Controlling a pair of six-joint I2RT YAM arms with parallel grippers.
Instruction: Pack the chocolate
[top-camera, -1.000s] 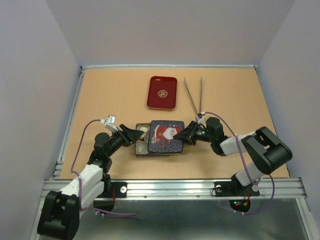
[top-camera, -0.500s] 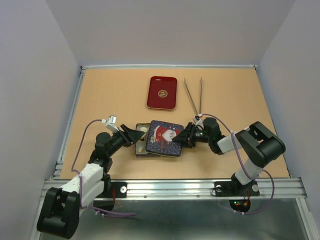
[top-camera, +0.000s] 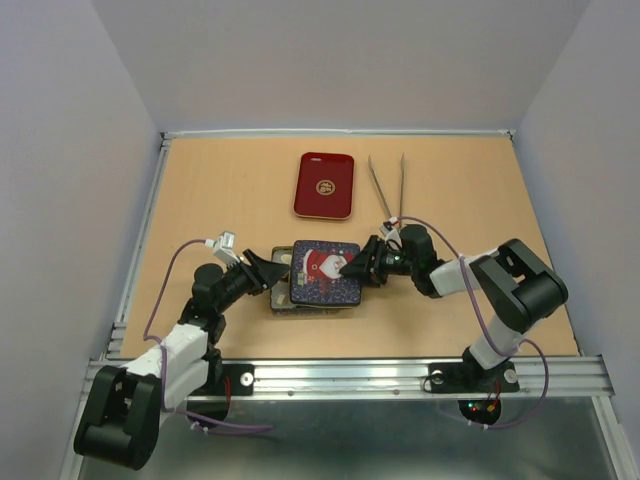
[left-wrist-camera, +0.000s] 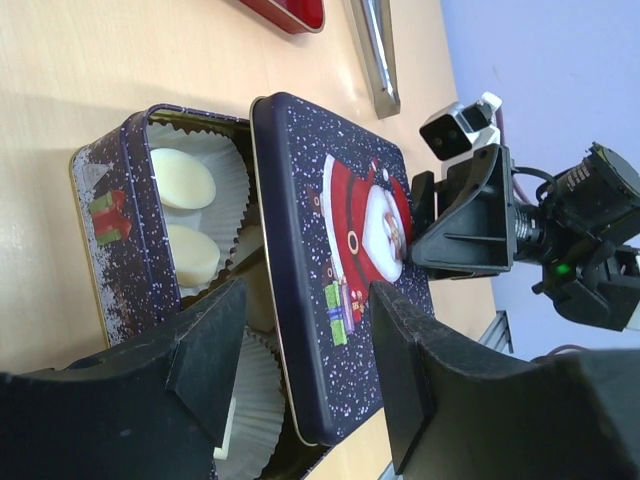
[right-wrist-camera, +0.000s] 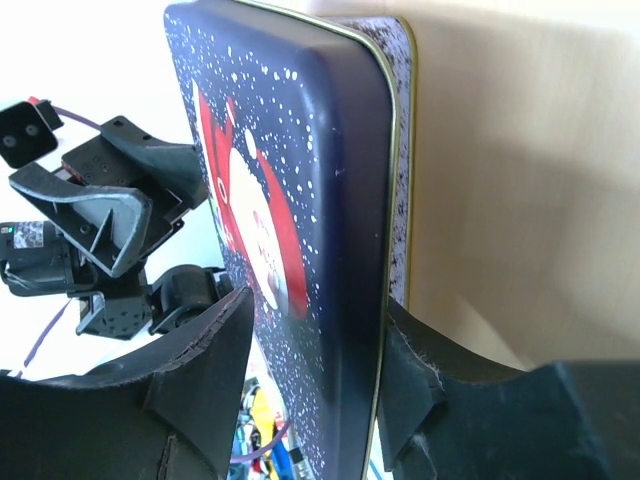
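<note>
left fingers (left-wrist-camera: 205, 360) and right fingers (right-wrist-camera: 200, 370) parted astride glossy speckled tin lid (left-wrist-camera: 340, 260); smooth oval cream chocolate (left-wrist-camera: 182, 178).

A robot lab cell: bare white walls (top-camera: 350, 60) box in a wooden table (top-camera: 230, 190) beyond the jaws; an aluminium rail (top-camera: 330, 372) runs behind them.

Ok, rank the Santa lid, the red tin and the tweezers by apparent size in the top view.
1-2. Santa lid and red tin: nearly alike, the lid perhaps slightly larger.
3. The tweezers: about as long, far thinner.
</note>
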